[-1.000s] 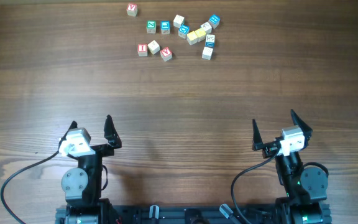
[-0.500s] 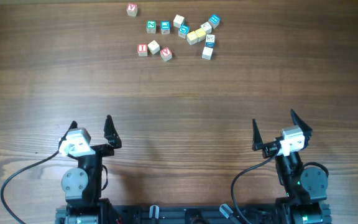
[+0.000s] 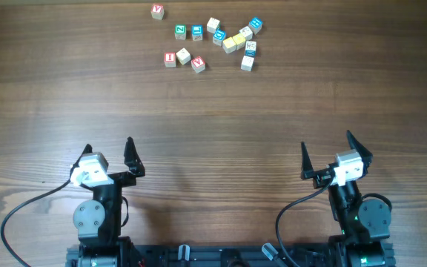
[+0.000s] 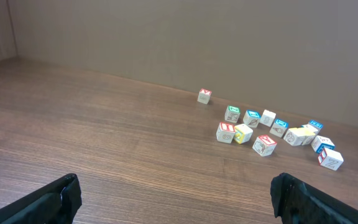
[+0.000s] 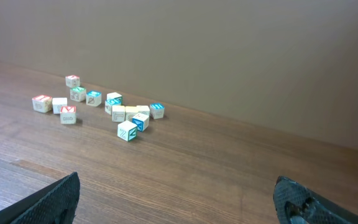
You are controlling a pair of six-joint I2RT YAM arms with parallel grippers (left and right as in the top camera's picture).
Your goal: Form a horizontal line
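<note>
Several small letter blocks [image 3: 221, 35] lie scattered in a loose cluster at the far middle of the wooden table, with red, green, blue and yellow faces. One red-lettered block [image 3: 157, 11] sits apart at the far left of the cluster. The cluster also shows in the left wrist view [image 4: 272, 129] and in the right wrist view [image 5: 114, 107]. My left gripper [image 3: 108, 149] is open and empty near the front edge. My right gripper [image 3: 325, 144] is open and empty near the front edge. Both are far from the blocks.
A plain wall rises behind the table's far edge [image 4: 135, 81]. Black cables [image 3: 21, 208] run beside the arm bases at the front. Bare wood [image 3: 213, 111] lies between the grippers and the blocks.
</note>
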